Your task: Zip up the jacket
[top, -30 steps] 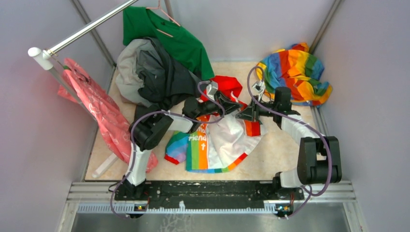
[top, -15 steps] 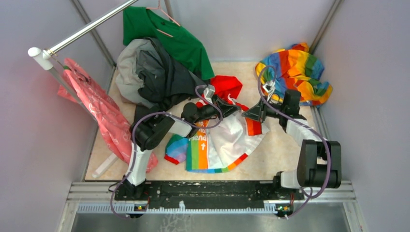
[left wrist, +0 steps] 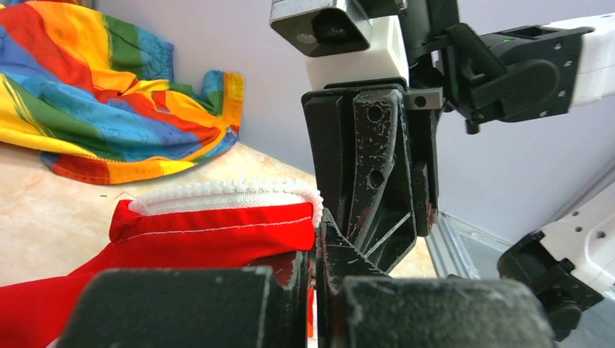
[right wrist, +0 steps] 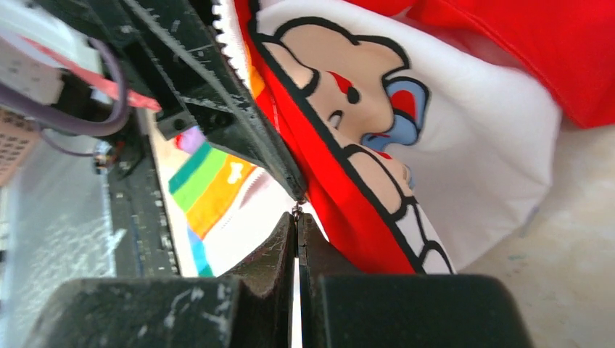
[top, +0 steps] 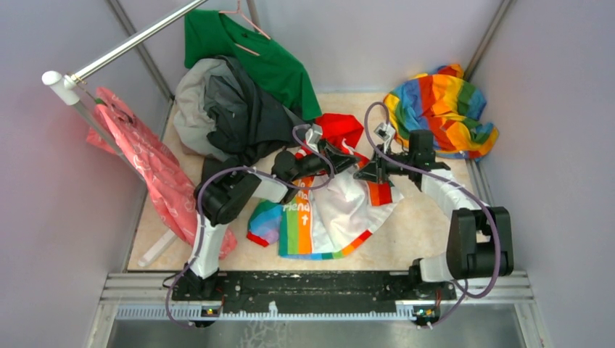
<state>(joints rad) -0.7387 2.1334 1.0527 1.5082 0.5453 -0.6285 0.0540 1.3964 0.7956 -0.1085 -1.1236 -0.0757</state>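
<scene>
A small white jacket with rainbow-striped panels and a red hood lies crumpled at the centre of the overhead view, on the pale beige desk. Just above its middle, the left pincer is pressed together on a red fold edged with white zipper teeth. The right pincer, just beside it, is clamped on a tiny metal tab at the jacket's zipper edge. A crumpled rainbow-banded cloth sits at the upper right.

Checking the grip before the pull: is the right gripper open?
No, the right wrist view shows the right gripper with its tips pressed together at the zipper edge of the jacket.
</scene>
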